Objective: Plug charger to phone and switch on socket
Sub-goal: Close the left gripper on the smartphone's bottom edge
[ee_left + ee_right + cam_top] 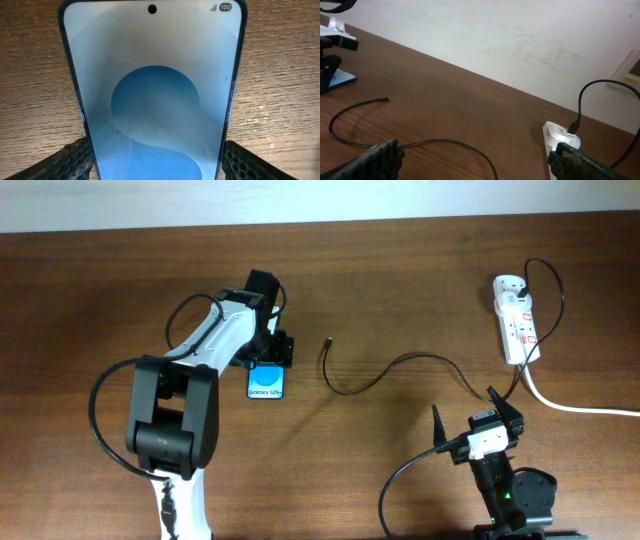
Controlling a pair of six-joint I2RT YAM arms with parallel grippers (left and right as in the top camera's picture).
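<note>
The phone (265, 385) lies flat on the wooden table with its blue screen up, and it fills the left wrist view (155, 100). My left gripper (268, 358) is shut on the phone's far end, one finger against each long edge (155, 167). The charger (345, 388) is a thin black cable. Its free plug (330, 340) lies on the table right of the phone, apart from it. The cable runs right to the white socket (515, 320), where its other end is plugged in. My right gripper (478, 418) is open and empty above the cable (350, 142), near the socket (555, 137).
The socket's thick white cord (580, 408) runs off the right edge. Black robot cables loop beside both arms. A pale wall (520, 40) stands behind the table's far edge.
</note>
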